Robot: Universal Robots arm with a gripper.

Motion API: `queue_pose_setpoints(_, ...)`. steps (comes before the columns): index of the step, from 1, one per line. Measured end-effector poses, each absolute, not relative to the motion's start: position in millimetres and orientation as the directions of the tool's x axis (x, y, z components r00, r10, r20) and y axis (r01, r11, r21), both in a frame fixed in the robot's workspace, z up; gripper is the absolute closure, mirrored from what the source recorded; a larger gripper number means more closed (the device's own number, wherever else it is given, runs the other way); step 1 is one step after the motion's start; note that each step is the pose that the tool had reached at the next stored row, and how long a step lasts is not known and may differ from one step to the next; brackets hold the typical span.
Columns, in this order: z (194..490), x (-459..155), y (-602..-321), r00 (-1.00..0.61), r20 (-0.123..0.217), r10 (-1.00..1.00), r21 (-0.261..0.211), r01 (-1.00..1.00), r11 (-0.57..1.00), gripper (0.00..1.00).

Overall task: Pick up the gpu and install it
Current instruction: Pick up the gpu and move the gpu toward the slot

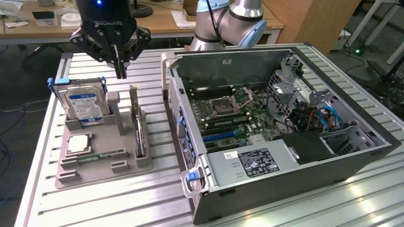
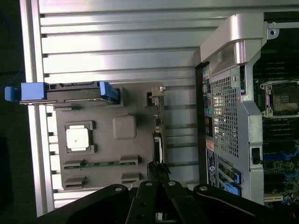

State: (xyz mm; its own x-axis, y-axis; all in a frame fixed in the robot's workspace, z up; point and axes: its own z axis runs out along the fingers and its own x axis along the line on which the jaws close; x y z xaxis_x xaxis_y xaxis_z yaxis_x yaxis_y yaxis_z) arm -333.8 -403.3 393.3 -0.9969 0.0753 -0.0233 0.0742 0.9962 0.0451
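The gpu [image 1: 136, 122] is a thin dark card standing on edge in a slot of the grey holder [image 1: 104, 163], on the exterior view's left of the open computer case [image 1: 277, 127]. My gripper [image 1: 120, 71] hangs high above the card, fingers shut together with nothing between them. In the wrist view the gpu [image 2: 158, 133] runs edge-on away from the gripper [image 2: 157, 173], whose tips sit over one end of the card, clear of it.
The grey holder [image 2: 126, 154] also carries a silver hard drive [image 1: 85, 105] with blue brackets, a square processor [image 1: 79, 143] and a narrow green memory stick [image 1: 101, 154]. The motherboard [image 1: 230, 116] lies exposed inside the case. Ribbed aluminium table [image 1: 126, 203] surrounds everything.
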Motion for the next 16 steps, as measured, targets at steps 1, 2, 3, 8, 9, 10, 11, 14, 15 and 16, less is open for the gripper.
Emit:
queue_pose_setpoints(1, 393.3, -333.8, -403.3, -0.997, -0.023, 0.075, 0.045, 0.074, 0.996, 0.89)
queue_pose_setpoints(2, 393.2, -333.8, -403.3, -0.997, -0.023, 0.075, 0.045, 0.074, 0.996, 0.83)
queue_pose_setpoints(3, 393.1, -333.8, -403.3, -0.997, -0.023, 0.074, 0.045, 0.073, 0.996, 0.83)
queue_pose_setpoints(8, 391.6, -334.0, -403.3, -0.999, -0.019, 0.033, 0.043, 0.032, 0.999, 0.83)
queue_pose_setpoints(9, 391.1, -333.9, -403.3, -1.0, -0.017, 0.026, 0.042, 0.025, 0.999, 0.83)
queue_pose_setpoints(10, 390.6, -333.9, -403.3, -1.0, -0.014, 0.022, 0.04, 0.021, 0.999, 0.83)
queue_pose_setpoints(11, 390.0, -333.9, -403.5, -1.0, -0.012, 0.02, 0.038, 0.019, 0.999, 0.83)
queue_pose_setpoints(14, 389.0, -333.7, -405.0, -1.0, -0.011, 0.017, 0.029, 0.017, 0.999, 0.76)
queue_pose_setpoints(15, 388.7, -333.7, -405.1, -1.0, -0.011, 0.017, 0.026, 0.017, 1.0, 0.76)
queue_pose_setpoints(16, 388.2, -333.7, -405.1, -1.0, -0.011, 0.017, 0.023, 0.017, 1.0, 0.76)
